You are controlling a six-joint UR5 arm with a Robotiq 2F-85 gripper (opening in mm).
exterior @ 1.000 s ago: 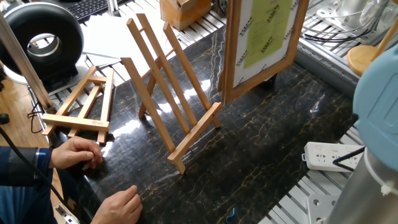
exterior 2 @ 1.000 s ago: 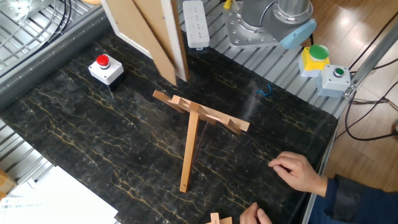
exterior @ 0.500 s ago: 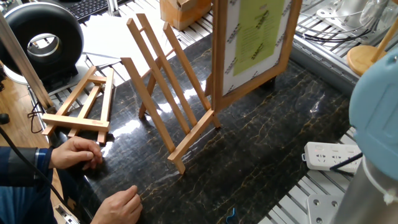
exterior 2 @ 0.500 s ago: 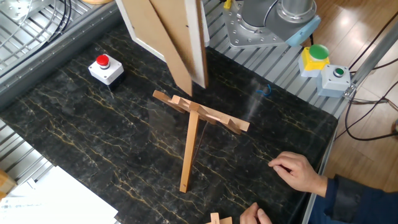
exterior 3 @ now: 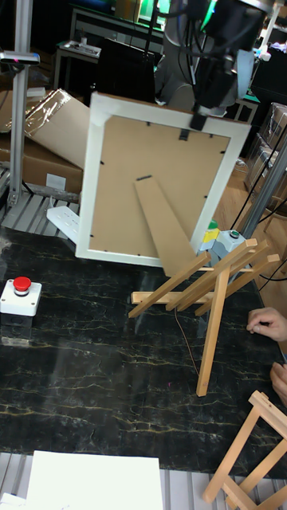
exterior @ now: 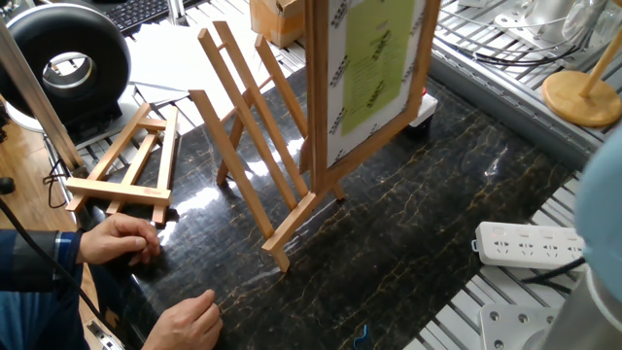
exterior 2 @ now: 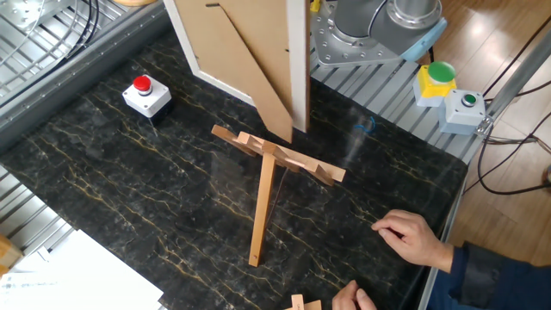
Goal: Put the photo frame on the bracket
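Your photo frame has moved across to the bracket, its lower corner now just above the ledge. The fingers stay clamped on its top edge; it is not yet seated.

on the worktop, near its middle: the bracket, upright on its ledge bar and rear prop leg. above and just in front of its slats, off the surface: the photo frame, tilted, lower corner close to the ledge, gripped at the top edge by the claw. beside the bracket, lying flat: a smaller easel. near that easel, at the worktop's edge: two hands. well apart, behind the frame: a button box. off the worktop, on the slatted surface: a power strip.
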